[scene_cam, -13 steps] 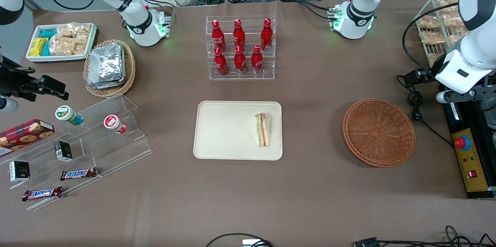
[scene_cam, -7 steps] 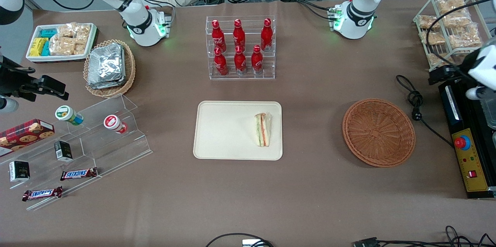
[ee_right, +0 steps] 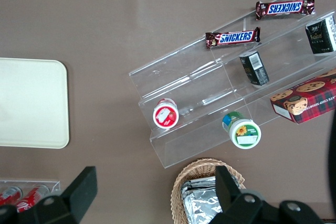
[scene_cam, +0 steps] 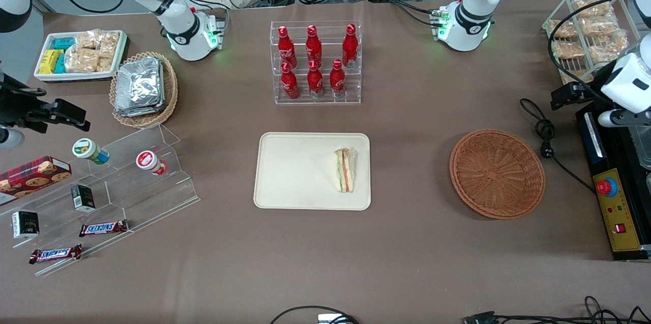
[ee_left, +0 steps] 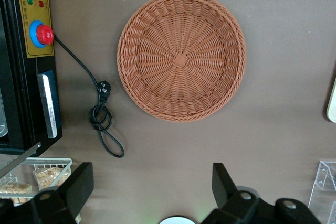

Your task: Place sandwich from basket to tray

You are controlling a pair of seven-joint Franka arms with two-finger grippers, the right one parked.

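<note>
- Sandwich (scene_cam: pixel 345 170) is lying on the tray (scene_cam: pixel 295 171), by the edge nearest the basket (scene_cam: pixel 497 174).
- Basket is sitting bare on the bench (scene_cam: pixel 407 253).
- Gripper (ee_left: pixel 149 190) is hanging high over the working arm's end, jaws spread apart, gripping nothing.

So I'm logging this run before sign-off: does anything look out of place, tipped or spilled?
Nothing stands out. The sandwich lies flat on the tray, the basket sits upright and empty, and the gripper hangs open above the table beside the basket, holding nothing.
</note>
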